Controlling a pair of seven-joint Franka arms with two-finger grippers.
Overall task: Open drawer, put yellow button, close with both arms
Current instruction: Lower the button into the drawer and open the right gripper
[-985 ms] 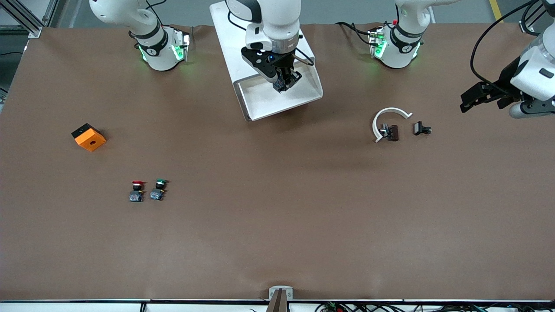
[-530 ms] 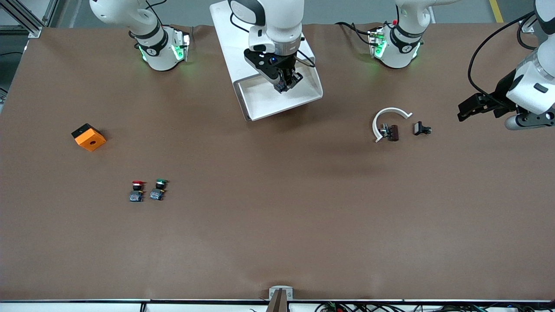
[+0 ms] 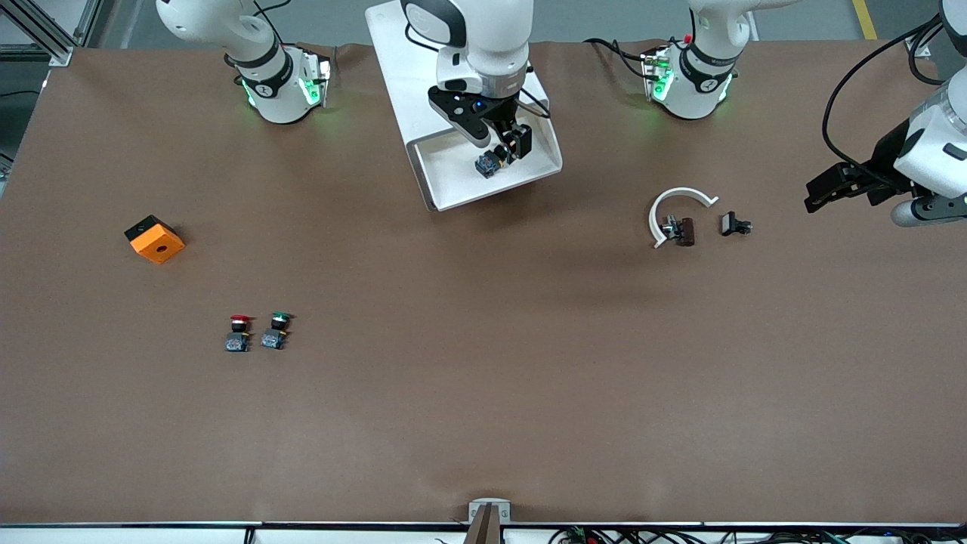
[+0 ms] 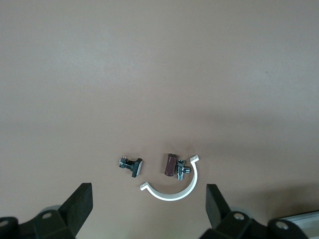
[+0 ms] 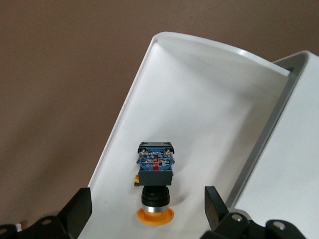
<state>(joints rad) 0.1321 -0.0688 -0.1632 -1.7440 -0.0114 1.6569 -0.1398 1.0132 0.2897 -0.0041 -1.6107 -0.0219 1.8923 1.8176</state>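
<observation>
The drawer (image 3: pixel 450 175) is pulled out of the white cabinet toward the front camera, midway between the two arm bases. The yellow button (image 3: pixel 489 163) lies on its side on the drawer floor (image 5: pixel 199 99), its yellow-orange cap (image 5: pixel 155 216) pointing toward my right wrist. My right gripper (image 3: pixel 501 144) hangs open just above the button (image 5: pixel 155 172), one finger on each side and neither touching it. My left gripper (image 3: pixel 842 185) is open and holds nothing. It hovers over the table at the left arm's end, above a white half ring (image 4: pixel 175 187).
The white cabinet (image 3: pixel 399 72) stands between the arm bases. A red-capped button (image 3: pixel 239 332) and a green-capped button (image 3: pixel 276 330) stand side by side toward the right arm's end, near an orange block (image 3: pixel 154 239). The white half ring (image 3: pixel 678 204), a brown piece (image 3: pixel 686 231) and a small black part (image 3: pixel 734 224) lie toward the left arm's end.
My right gripper has opened and let the yellow button go, so it now lies in the drawer. The left arm has drifted slightly at its end of the table.
</observation>
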